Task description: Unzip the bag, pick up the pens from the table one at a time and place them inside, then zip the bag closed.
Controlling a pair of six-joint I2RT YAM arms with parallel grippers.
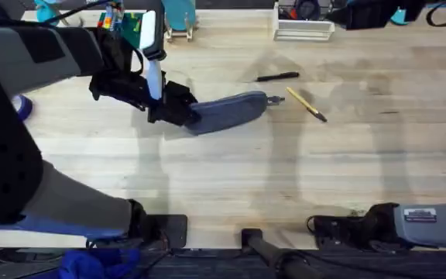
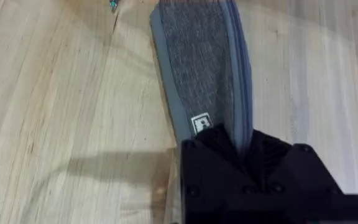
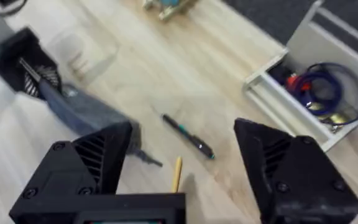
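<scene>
Left gripper (image 1: 183, 114) clamps the blue-grey fabric bag (image 1: 235, 110), zipper closed

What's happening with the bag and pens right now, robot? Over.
Left gripper shut on the bag end. Right gripper open, holding nothing. Black pen and yellow pen on table.

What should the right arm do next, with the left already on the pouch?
Probably bring the open right gripper to the zipper pull and draw it along. The left gripper pinches the bag's far end, and both pens lie outside on the table.
</scene>
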